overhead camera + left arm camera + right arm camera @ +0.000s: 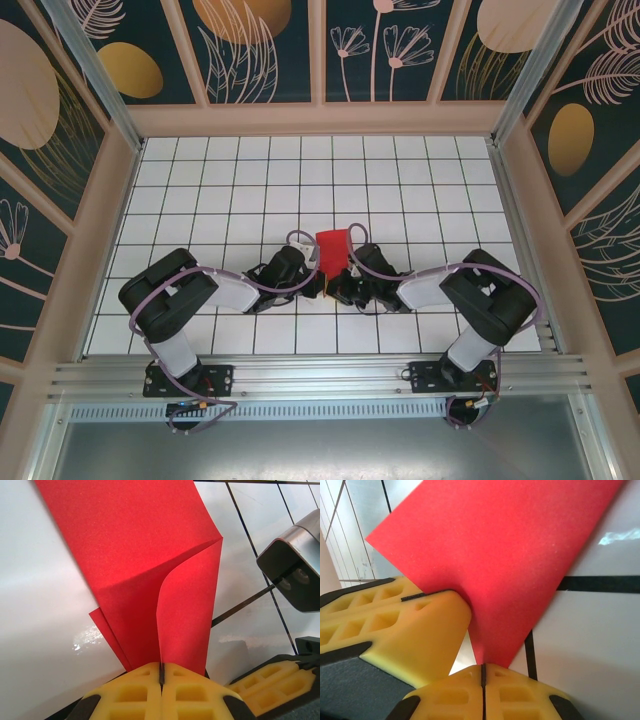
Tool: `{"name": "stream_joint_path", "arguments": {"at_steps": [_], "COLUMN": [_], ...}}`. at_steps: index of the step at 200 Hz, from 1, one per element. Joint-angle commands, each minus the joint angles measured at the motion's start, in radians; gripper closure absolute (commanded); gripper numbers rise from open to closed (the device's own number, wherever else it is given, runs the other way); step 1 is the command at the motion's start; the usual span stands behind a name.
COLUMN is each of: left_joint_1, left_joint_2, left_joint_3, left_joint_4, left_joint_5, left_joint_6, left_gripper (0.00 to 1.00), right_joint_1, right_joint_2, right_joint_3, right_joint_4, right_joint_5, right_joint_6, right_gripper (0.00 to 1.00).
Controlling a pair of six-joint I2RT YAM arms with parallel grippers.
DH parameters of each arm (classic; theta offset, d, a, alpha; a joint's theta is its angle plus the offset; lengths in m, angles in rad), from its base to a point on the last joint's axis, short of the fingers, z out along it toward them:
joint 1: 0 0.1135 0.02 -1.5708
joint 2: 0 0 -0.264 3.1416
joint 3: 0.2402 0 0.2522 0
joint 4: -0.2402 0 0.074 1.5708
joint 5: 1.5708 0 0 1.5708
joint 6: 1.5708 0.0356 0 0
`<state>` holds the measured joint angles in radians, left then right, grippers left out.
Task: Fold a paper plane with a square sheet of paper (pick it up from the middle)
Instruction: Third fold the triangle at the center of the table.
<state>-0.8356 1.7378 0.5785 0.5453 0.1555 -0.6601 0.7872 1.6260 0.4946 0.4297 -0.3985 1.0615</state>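
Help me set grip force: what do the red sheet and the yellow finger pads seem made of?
Red sheet: thin paper, matte and finely grained; it curls and keeps sharp creases. Yellow finger pads: probably moulded rubber or soft plastic, matte, with recessed cells; which one is unclear.

Bright — soft glare, perhaps, on tiles [82,640].
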Motion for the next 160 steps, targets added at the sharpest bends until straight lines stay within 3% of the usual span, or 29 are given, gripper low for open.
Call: {"name": "stream_joint_path", "arguments": {"at_steps": [1,27,49,111,160], "left_joint_1": [0.006,0.006,0.007,0.015,0.053], "left_joint_2": [-0.003,-0.018,-0.045,-0.069,-0.045], "left_joint_3": [-0.023,-0.026,-0.02,0.055,0.076], "left_joint_4": [-0.058,-0.064,-0.076,-0.178,-0.144], "left_joint_5": [-0.007,-0.027,-0.056,-0.156,-0.08], "left_joint_6": [-0.015,-0.025,-0.04,-0.013,0.002], "left_gripper": [1.0,1.0,0.86,0.71,0.69], "right_joint_1": [0.028,0.043,0.046,0.047,0.047], "right_joint_2": [0.048,0.059,0.074,0.066,0.058], "right_joint_3": [0.045,0.071,0.079,0.096,0.101], "right_joint_4": [-0.141,-0.248,-0.269,-0.275,-0.25], "right_joint_5": [0.068,0.118,0.121,0.119,0.103], "right_joint_6": [-0.002,-0.016,-0.022,-0.041,-0.049], "right_gripper": [0.92,0.93,0.93,0.93,0.92]}}
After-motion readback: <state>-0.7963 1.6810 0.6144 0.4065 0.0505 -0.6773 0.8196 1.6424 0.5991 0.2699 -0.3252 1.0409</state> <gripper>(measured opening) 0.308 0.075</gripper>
